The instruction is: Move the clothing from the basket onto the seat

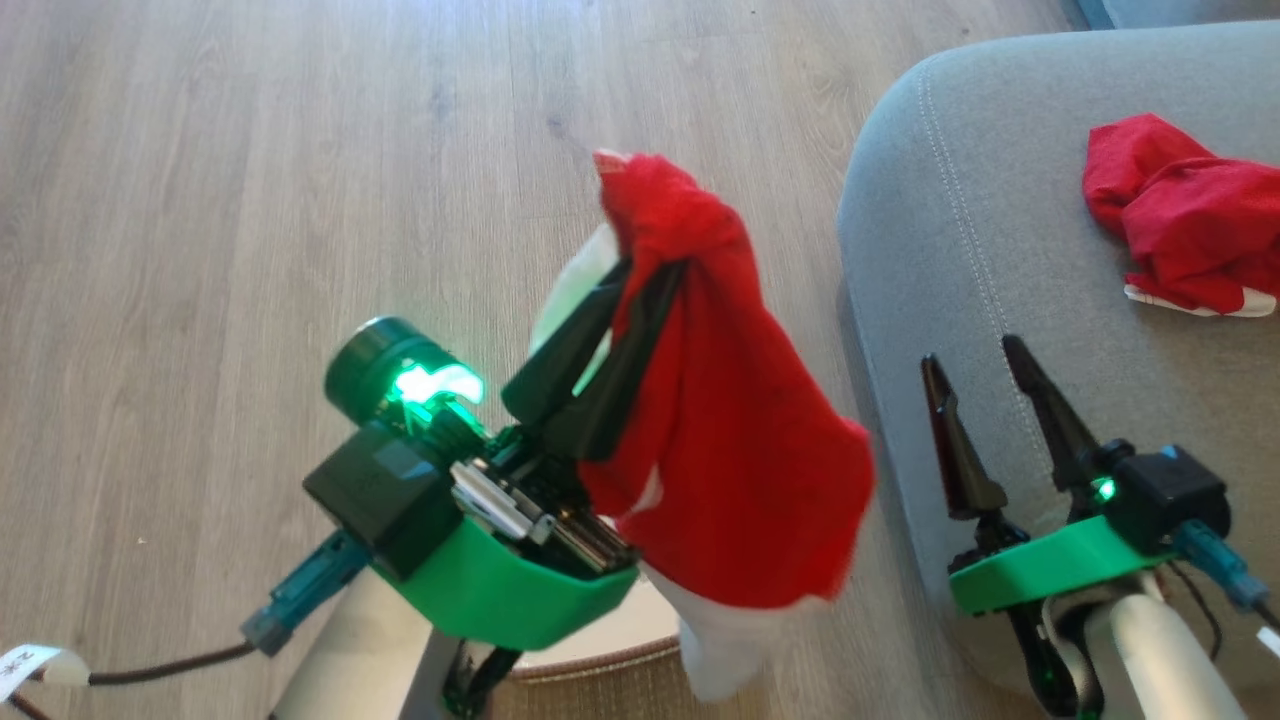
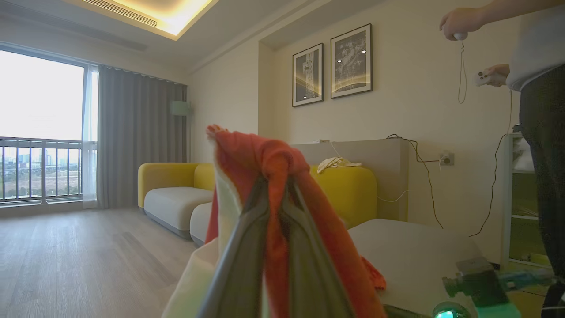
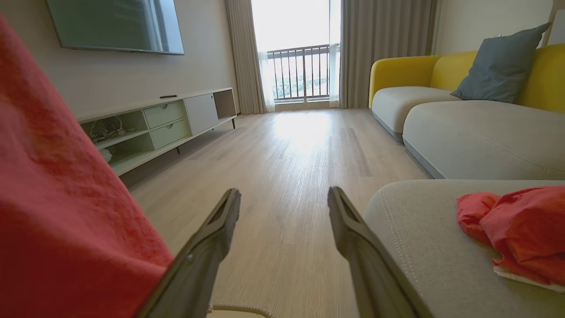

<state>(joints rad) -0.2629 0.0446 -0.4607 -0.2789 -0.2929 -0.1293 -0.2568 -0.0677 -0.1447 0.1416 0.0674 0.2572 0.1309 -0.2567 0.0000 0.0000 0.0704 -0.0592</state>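
**Left jaws:** narrow, clamped on a bunched fold of the held garment (image 1: pixel 730 440) near their tips. The cloth drapes down their right side and its lower hem hangs free in the air. Soft red fabric, limp and creased, with white trim at the bottom edge and a white patch behind the tips.

**Right jaws:** spread wide, nothing between them.

**Seat (image 1: pixel 960 250):** grey woven upholstery with a rounded corner ahead of the right jaws and a pale stitched seam following its edge. A strip of floor separates it from the hanging hem. Bare cushion lies ahead of the right jaws.

**Second garment (image 1: pixel 1190 220):** crumpled red heap on the seat, ahead and right of the right jaws, well apart from them, white trim along its near edge.

**Basket (image 1: pixel 580 668):** below the base of the left jaws and largely hidden. Its brown braided rim and perforated wall show.

**Floor (image 1: pixel 250 200):** pale wood-grain planks, open ahead and left of the left jaws.
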